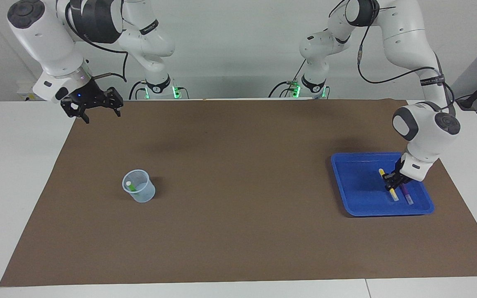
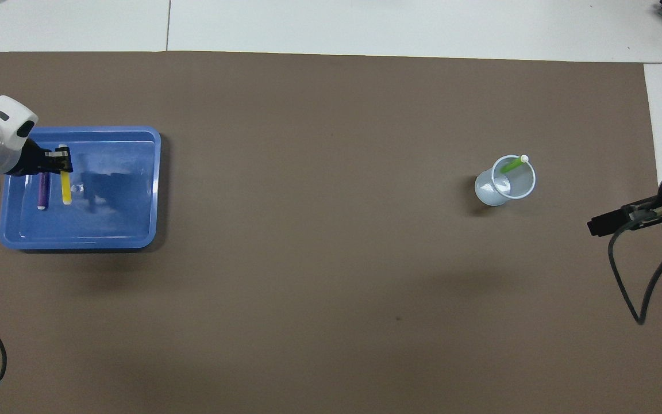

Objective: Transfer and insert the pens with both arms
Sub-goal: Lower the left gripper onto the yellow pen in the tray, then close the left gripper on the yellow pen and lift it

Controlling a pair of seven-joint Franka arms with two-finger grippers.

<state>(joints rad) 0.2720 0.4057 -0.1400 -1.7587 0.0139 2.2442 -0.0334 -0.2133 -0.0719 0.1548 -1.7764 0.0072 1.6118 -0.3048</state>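
Facing view. The right end effector (image 1: 97, 111) is waiting with its fingers spread, hanging over the brown mat (image 1: 238, 182) at the corner by the right arm's base. Toward the right arm's end of the desk (image 1: 15, 174), a clear cup (image 1: 139, 191) is standing on the mat and holding the green pen (image 1: 131, 186), which is leaning against the rim, pale cap up. Toward the left arm's end, a blue tray (image 1: 358, 194) is holding the yellow pen (image 1: 389, 186) and the purple pen (image 1: 406, 194) side by side. The left end effector (image 1: 391, 180) is reaching into the tray, its fingers clamping the yellow pen near mid-length.
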